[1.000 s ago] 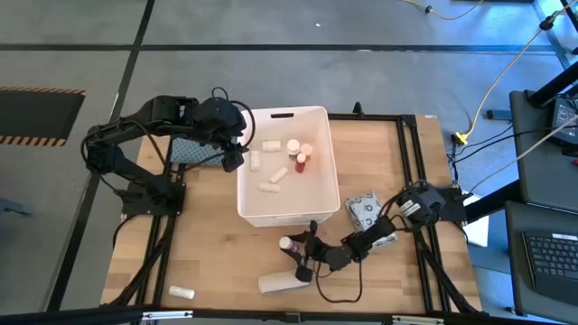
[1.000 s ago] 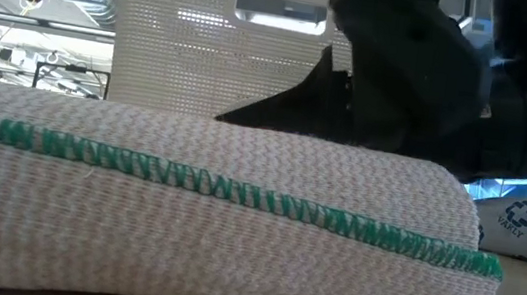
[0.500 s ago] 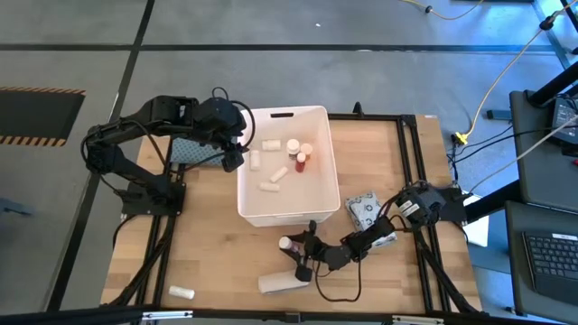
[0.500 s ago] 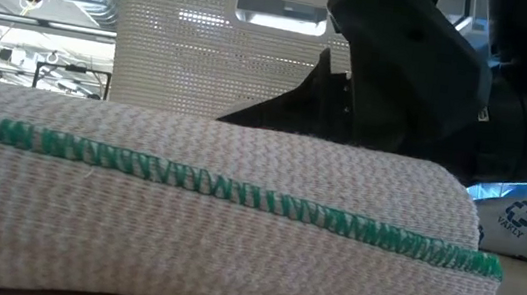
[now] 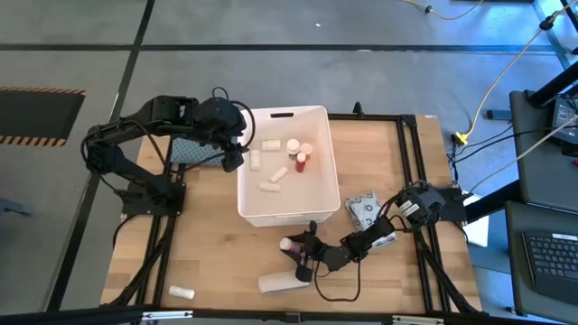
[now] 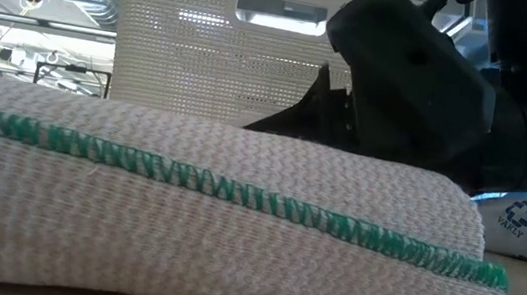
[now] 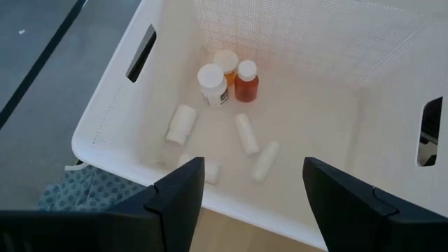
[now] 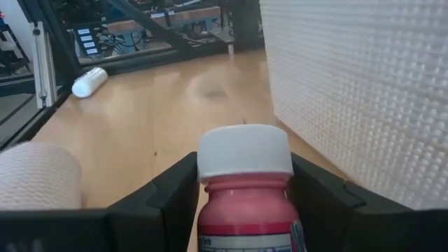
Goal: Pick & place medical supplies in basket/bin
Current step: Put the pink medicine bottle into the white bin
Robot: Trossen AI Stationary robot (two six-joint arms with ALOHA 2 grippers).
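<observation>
Beige roll [image 6: 205, 216] tilts slightly since a second ago. Right gripper [image 5: 305, 255] brackets the pink bottle [image 8: 245, 189] just beside the basket [image 5: 246, 209]'s near wall. Left gripper [image 5: 233, 155] hangs apart over its left rim; open table left.

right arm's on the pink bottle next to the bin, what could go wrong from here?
1. The right gripper brackets the pink bottle with its fingers alongside; if the grip is loose, the bottle could slip on lift.
2. The bin wall stands right beside the bottle, so a low swing could clip it.
3. The beige roll lies close by the gripper and could get nudged. The left gripper hangs open over the bin, in the drop zone.
</observation>
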